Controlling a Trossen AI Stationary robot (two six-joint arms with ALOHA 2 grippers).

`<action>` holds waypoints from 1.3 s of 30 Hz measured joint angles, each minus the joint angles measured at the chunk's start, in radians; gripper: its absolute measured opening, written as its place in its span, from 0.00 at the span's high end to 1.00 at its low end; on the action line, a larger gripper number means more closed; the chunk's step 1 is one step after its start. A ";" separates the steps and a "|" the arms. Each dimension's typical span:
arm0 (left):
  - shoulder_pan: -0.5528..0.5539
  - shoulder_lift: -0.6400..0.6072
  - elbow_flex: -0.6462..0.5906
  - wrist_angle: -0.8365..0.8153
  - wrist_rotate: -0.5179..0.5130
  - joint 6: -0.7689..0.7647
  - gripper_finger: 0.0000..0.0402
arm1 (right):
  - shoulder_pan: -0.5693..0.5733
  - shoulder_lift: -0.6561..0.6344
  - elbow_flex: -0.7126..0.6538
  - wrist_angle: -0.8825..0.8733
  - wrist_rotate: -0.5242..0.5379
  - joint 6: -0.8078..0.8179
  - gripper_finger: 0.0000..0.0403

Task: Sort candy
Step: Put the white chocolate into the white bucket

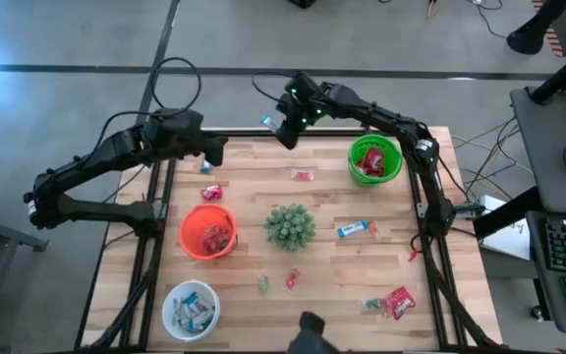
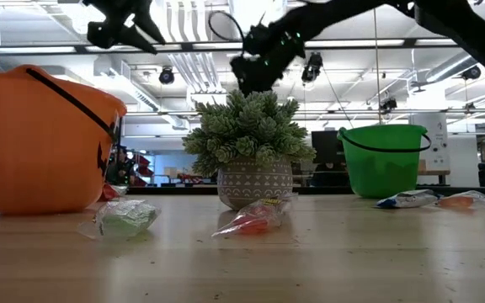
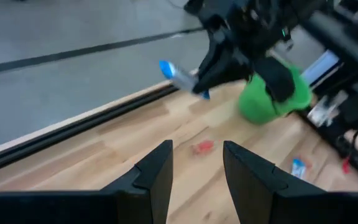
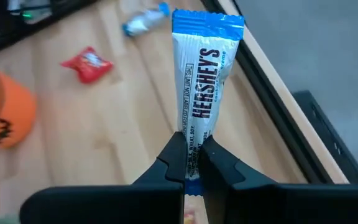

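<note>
While the right claw [image 4: 191,163] pinches a blue-and-white bar [image 4: 202,81] by one end above the table's [image 1: 254,177] far edge, carry it left to the left claw to hand it over. Left claw [image 3: 197,163]: part open, empty, far left corner.

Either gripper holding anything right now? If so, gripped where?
The right gripper is shut on a blue-and-white Hershey's bar, pinching it near one end of the wrapper, lifted above the table's far edge. The left gripper is open and holds nothing.
</note>
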 joint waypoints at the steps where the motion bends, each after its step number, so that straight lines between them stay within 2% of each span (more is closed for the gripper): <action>1: 0.000 0.000 0.000 0.014 0.001 -0.008 0.69 | 0.012 0.000 0.018 -0.013 0.000 -0.010 0.97; 11: 0.000 0.064 0.000 0.117 0.130 -0.124 0.69 | 0.135 0.000 0.161 -0.067 0.000 -0.060 0.97; 19: 0.000 0.100 0.000 0.147 0.132 -0.116 0.69 | 0.195 -0.001 0.232 -0.094 0.001 -0.052 0.97; 26: 0.000 0.099 0.000 0.207 0.224 -0.086 0.69 | 0.213 -0.001 0.239 -0.081 0.002 -0.003 0.97; 39: 0.001 0.147 0.000 0.214 0.258 -0.080 0.69 | 0.232 0.000 0.237 -0.087 0.009 0.011 0.97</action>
